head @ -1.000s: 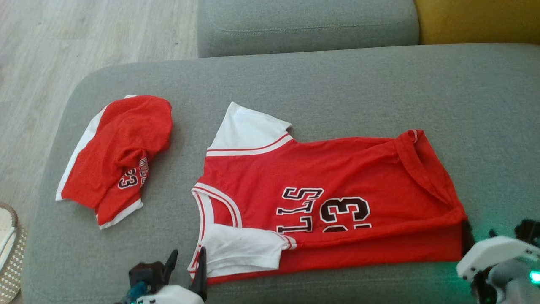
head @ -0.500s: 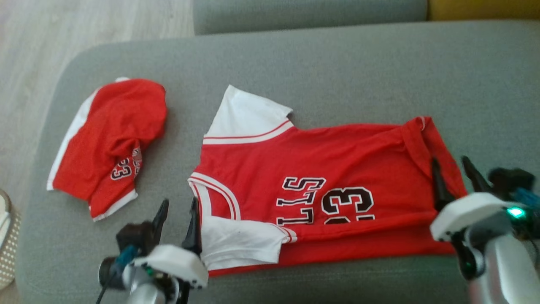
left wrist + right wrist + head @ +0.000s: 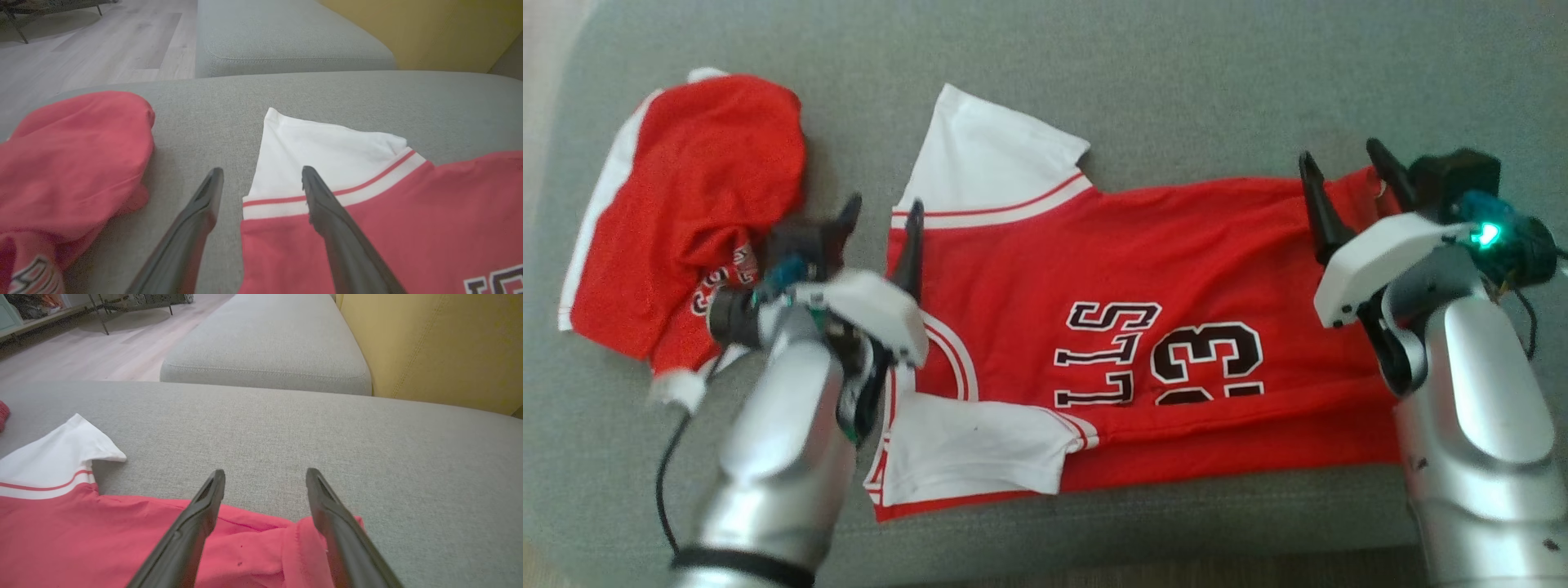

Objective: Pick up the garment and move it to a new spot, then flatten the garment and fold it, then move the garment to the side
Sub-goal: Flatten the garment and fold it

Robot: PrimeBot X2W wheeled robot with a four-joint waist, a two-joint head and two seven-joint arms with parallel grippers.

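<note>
The head camera looks steeply down on the grey cushion [image 3: 1143, 82], near enough that the red jersey [image 3: 1176, 269] spans most of its width. Each wrist camera sits low and close over the jersey, facing across the cushion toward the wooden floor [image 3: 102, 45] and the yellow backrest [image 3: 441, 347] (the left one nearer the floor side). All three views share the jersey's white sleeve [image 3: 327, 151] and far edge.
</note>
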